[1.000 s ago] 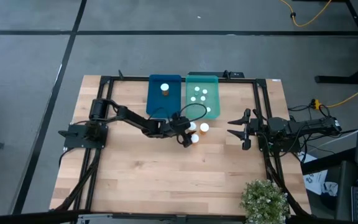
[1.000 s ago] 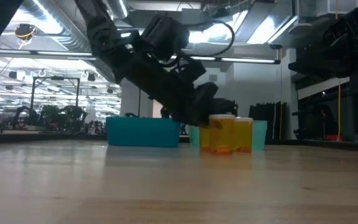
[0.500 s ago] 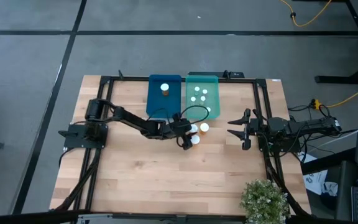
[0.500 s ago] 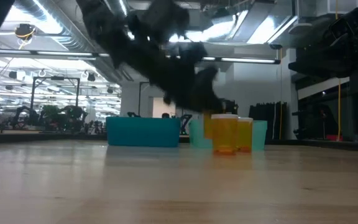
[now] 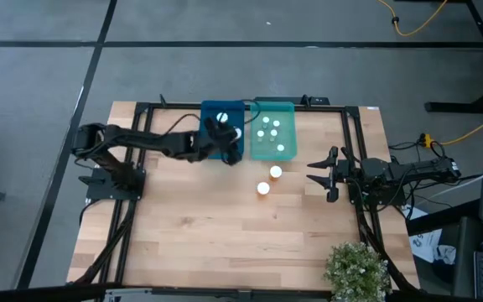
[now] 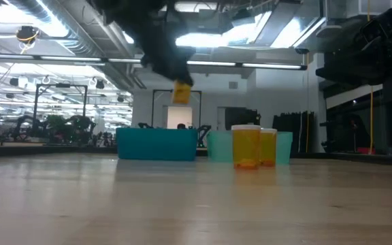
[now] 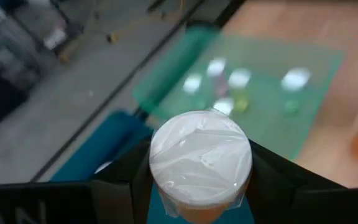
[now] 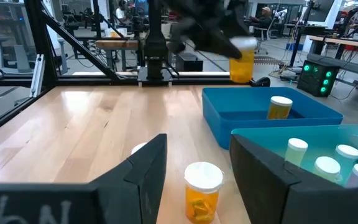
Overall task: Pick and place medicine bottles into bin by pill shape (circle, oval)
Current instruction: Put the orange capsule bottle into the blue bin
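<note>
My left gripper (image 5: 230, 138) is over the blue bin (image 5: 210, 113), shut on an amber bottle with a white cap (image 7: 201, 155), which also shows in the low view (image 6: 181, 92). One amber bottle (image 5: 222, 117) stands in the blue bin. Several small pale bottles (image 5: 269, 127) stand in the green bin (image 5: 285, 107). Two amber bottles (image 5: 275, 172) (image 5: 263, 188) stand on the table. My right gripper (image 5: 319, 174) waits open at the table's right, level with them; one (image 8: 202, 190) shows ahead of its fingers. My left gripper pinches the amber bottle between its two fingers (image 7: 120, 183), on the body just under the white cap (image 7: 201, 205). The fingers slant down from the table's left. The bottle hangs below them (image 6: 181, 94), slightly tilted, lifted clear above the blue bin.
The blue bin and the green bin stand side by side at the table's far edge. A dark frame (image 5: 355, 159) runs round the table top. A potted plant (image 5: 355, 270) stands at the near right corner. Bare wood (image 5: 208, 226) lies in front of the bins.
My left gripper has risen from the group of amber bottles on the table with one of them and carried it toward the far edge and left, over the blue bin. The bottle is now lifted clear. Two amber bottles stay where they were.
</note>
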Controlling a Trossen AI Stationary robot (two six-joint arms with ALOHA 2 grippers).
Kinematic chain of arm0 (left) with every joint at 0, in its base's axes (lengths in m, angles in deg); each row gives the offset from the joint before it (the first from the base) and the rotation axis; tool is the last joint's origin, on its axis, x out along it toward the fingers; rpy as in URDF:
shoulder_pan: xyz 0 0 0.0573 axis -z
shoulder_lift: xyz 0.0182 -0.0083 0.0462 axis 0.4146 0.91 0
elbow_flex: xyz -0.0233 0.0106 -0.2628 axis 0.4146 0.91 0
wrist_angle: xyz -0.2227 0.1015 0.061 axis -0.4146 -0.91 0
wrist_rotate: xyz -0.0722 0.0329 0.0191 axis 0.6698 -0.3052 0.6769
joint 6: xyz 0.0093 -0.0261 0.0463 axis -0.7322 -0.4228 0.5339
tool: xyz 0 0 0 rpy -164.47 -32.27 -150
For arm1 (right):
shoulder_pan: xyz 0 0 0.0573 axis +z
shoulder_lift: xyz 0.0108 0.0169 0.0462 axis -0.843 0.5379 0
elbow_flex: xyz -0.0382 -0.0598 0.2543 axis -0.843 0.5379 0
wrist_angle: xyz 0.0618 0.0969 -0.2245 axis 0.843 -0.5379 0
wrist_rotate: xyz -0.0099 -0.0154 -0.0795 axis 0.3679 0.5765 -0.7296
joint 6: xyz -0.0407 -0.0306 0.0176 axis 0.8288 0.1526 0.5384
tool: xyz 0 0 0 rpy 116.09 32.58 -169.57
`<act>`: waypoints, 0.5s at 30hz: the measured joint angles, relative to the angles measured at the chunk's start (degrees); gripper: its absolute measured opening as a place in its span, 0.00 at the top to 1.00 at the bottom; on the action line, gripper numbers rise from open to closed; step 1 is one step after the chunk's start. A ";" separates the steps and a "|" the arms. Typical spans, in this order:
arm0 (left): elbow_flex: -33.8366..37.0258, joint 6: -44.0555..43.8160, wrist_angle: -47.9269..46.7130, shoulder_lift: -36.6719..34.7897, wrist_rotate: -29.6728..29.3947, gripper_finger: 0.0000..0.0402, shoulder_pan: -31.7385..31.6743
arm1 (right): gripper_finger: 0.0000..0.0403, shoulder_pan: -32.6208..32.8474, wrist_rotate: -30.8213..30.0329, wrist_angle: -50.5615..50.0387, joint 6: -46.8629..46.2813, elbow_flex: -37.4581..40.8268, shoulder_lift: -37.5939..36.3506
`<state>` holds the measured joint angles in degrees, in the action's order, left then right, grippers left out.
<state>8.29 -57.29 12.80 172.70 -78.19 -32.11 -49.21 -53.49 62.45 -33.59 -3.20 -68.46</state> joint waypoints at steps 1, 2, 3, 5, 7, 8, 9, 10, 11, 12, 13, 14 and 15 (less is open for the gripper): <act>0.22 -0.34 -1.11 0.32 0.98 0.55 -1.43 | 0.56 0.00 0.00 -0.01 -0.04 0.00 0.00; 0.76 -0.44 -1.14 0.77 2.66 0.55 -2.84 | 0.56 0.01 0.00 0.00 -0.02 0.00 0.00; 1.52 -0.47 -1.02 1.31 4.62 0.55 -4.37 | 0.56 0.01 0.00 -0.02 0.01 0.00 0.00; 3.64 -0.46 0.42 2.06 8.88 0.55 -7.26 | 0.56 0.01 0.00 -0.02 0.02 0.00 0.01; 5.82 -0.94 3.90 2.51 12.22 0.55 -10.13 | 0.56 0.00 0.00 0.00 -0.04 0.00 0.00; 7.16 -1.19 6.06 2.54 13.93 0.55 -11.56 | 0.56 0.00 0.00 -0.02 0.00 0.00 0.00; 8.68 -1.67 8.27 2.52 15.47 0.55 -12.96 | 0.56 0.00 0.00 -0.02 0.05 0.00 0.00; 10.11 -2.19 10.85 2.55 17.25 0.55 -14.26 | 0.56 0.00 0.00 0.00 0.03 0.00 0.00; 11.66 -2.30 13.96 2.57 18.87 0.55 -15.38 | 0.56 0.02 0.00 0.00 -0.01 0.00 0.00; 12.90 -2.27 17.00 2.55 19.92 0.55 -16.31 | 0.56 0.01 0.00 -0.01 -0.04 0.00 0.00; 13.95 -2.19 19.10 2.55 20.27 0.55 -17.03 | 0.56 0.00 0.00 -0.02 -0.01 0.00 0.00; 14.98 -2.21 20.05 2.52 20.39 0.55 -17.55 | 0.56 0.00 0.00 -0.02 0.05 0.00 0.00; 15.83 -2.22 20.12 2.52 20.55 0.55 -17.93 | 0.56 0.00 0.00 -0.02 0.02 0.00 0.00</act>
<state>24.12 -59.51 32.92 175.23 -57.65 -50.04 -49.21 -53.49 62.43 -33.56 -3.20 -68.46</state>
